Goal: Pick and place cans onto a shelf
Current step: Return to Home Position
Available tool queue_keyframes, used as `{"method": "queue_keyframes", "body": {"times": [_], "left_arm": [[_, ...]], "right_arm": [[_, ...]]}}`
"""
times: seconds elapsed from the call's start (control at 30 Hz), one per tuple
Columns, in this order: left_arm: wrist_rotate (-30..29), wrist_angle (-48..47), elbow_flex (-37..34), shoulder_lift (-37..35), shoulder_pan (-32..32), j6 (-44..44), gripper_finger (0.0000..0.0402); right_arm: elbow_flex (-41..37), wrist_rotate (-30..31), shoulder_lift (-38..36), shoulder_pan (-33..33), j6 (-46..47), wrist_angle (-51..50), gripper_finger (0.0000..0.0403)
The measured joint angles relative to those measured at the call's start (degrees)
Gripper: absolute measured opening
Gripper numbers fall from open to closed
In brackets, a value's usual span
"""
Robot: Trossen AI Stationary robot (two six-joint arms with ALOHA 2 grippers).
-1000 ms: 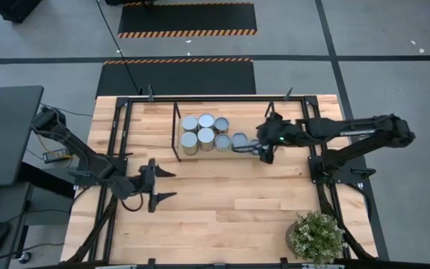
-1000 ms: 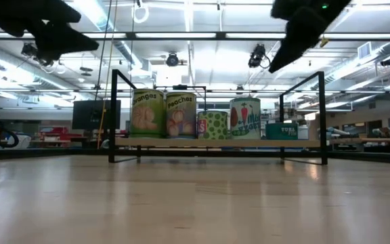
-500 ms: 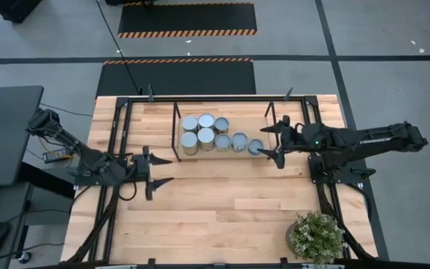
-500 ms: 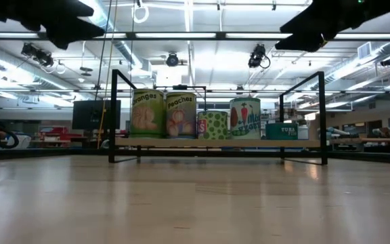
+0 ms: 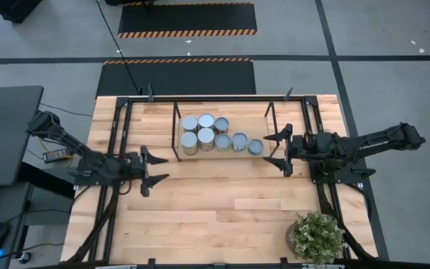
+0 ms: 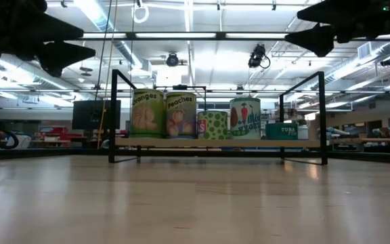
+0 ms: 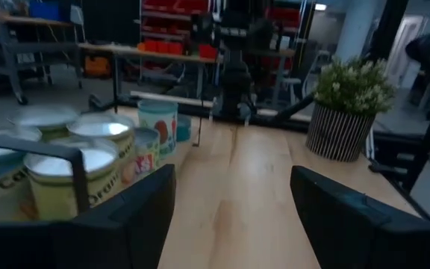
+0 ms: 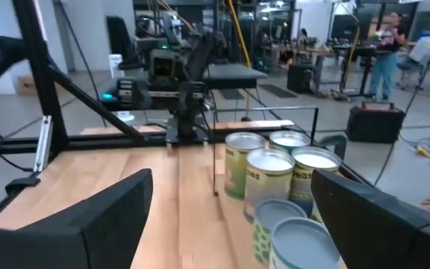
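Cans (image 6: 146,114) on shelf (image 6: 181,144): Oranges, Peaches, Tuna labels

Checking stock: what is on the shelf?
Upright cans crowd the shelf board. In the low view the front ones cover those behind, so their labels are unseen.

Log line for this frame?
cans: on shelf | left pincer: open, empty | right pincer: open, empty, near shelf

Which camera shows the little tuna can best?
The low view. There the tuna can stands side-on at the end of the row on the shelf, and its label can be read. The high view shows only its round top. The right wrist view does not show it. The left wrist view shows it far off and mostly hidden.
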Motion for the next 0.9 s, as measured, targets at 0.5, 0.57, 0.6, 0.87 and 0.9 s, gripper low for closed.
{"method": "queue_keyframes", "body": {"times": [0.5, 0.57, 0.6, 0.87, 0.9], "left_arm": [[-0.41, -14.6, -3.68, -25.78, 4.04, 4.72, 0.0269], [-0.38, -16.66, -3.7, -29.05, 4.33, 5.51, 0.0268], [-0.36, -17.63, -3.7, -30.64, 4.45, 5.91, 0.0266], [2.64, -24.41, -3.75, -35.44, 4.5, 2.82, 0.0231], [2.99, -24.95, -3.75, -35.29, 4.5, 1.78, 0.0226]], "right_arm": [[-1.41, 0.63, -5.84, 3.4, -2.34, -1.12, 0.0372], [-2.71, 0.63, -6.69, 3.44, -2.46, -0.79, 0.0372], [-3.63, 0.64, -7.3, 3.44, -2.41, -0.25, 0.0372], [-11.3, 0.65, -12.78, 3.44, -2.88, 6.52, 0.0372], [-12.17, 0.65, -13.49, 3.44, -3.15, 7.3, 0.0372]]}}
